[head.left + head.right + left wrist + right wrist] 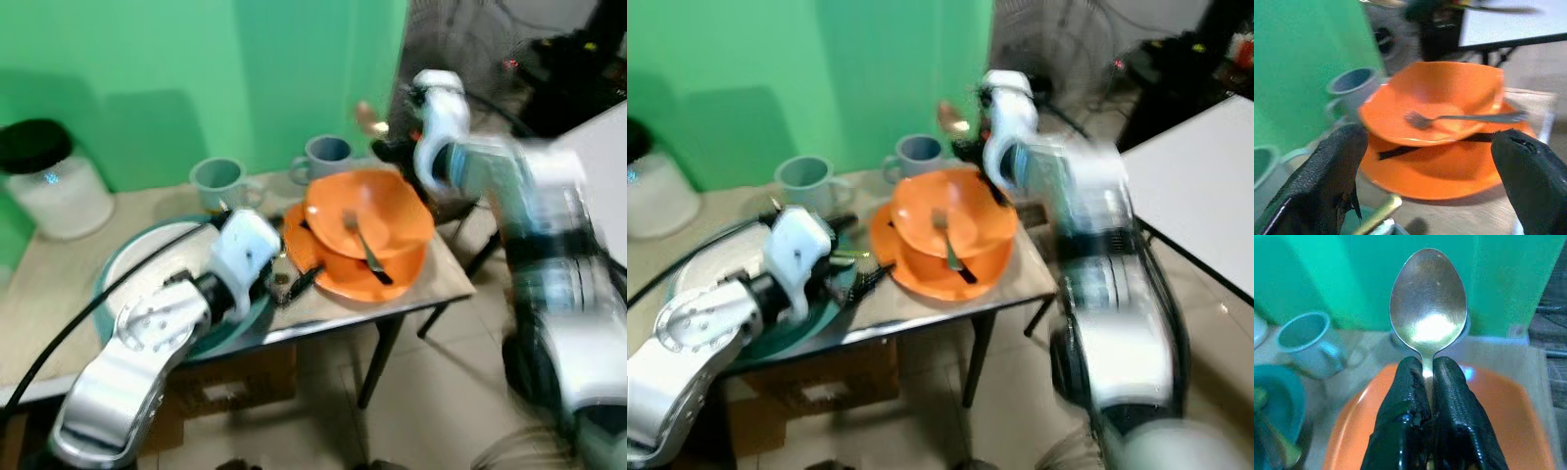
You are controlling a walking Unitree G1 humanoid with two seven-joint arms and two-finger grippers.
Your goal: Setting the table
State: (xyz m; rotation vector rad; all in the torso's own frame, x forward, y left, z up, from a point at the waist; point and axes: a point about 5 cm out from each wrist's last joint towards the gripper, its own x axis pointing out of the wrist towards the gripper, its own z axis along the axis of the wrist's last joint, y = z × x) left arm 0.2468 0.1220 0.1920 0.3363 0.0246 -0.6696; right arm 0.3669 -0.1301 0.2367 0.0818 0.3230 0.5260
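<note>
- Nearest you, the left end effector (294, 286) sits low over the front edge of the worktop (59, 284); its two black fingers (1327, 181) stand wide apart with nothing between them.
- Just ahead of those fingers you see an orange bowl (377, 211) stacked on an orange plate (343, 274), near the worktop's right front corner.
- A fork (364, 245) lies inside the bowl, tines toward the middle, handle running out over the rim.
- Your right end effector (1430, 377) is raised above the far side of the bowl, pinched tight on the neck of a metal spoon (1428, 308); the spoon's bowl stands up clear of the fingertips.
- Two grey-blue mugs, one (217, 183) left and one (325, 155) right, stand behind the bowl, against the green wall (245, 69).
- A teal-rimmed plate (137, 259) lies at left under the left arm.
- A white jar with a black lid (49, 181) stands at far left.
- Head views are blurred, especially the right arm.
</note>
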